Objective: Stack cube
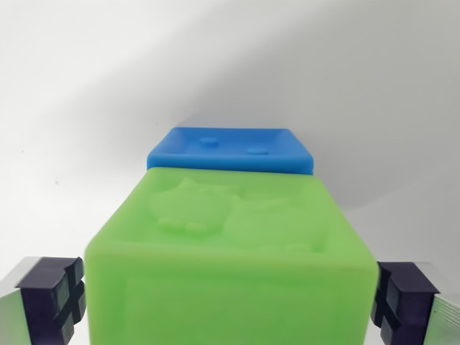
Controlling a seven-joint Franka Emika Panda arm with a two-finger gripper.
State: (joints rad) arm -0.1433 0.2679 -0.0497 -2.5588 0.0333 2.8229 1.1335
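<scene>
Wrist view, and the frame is filled by the green cube [230,266], big and soft-focused, right up under the camera. A raised animal-like relief is seen on its side face. Beneath it, toward the top of the frame, the blue cube [231,149] is seen on the white table [86,86], lower in height from this angle, with small studs on its side. Whether the two cubes touch cannot be told; the green one hides the near edge of the blue one.

The gripper [230,298] is spread wide. Its dark pads [52,296] are seen at the wrist view's left and right bottom corners, one on each side of the green cube. The right pad is very close to the cube's side; a sliver of gap appears at the left. So the cube is bracketed, not clamped, as far as can be seen.

The green cube is judged to be stacked on the blue one and released, with the fingers placed on either side of it. Next, no squeeze, lift or carry is called for; the open gripper can stay still or back away. Only one view is given; nothing more can be checked.
</scene>
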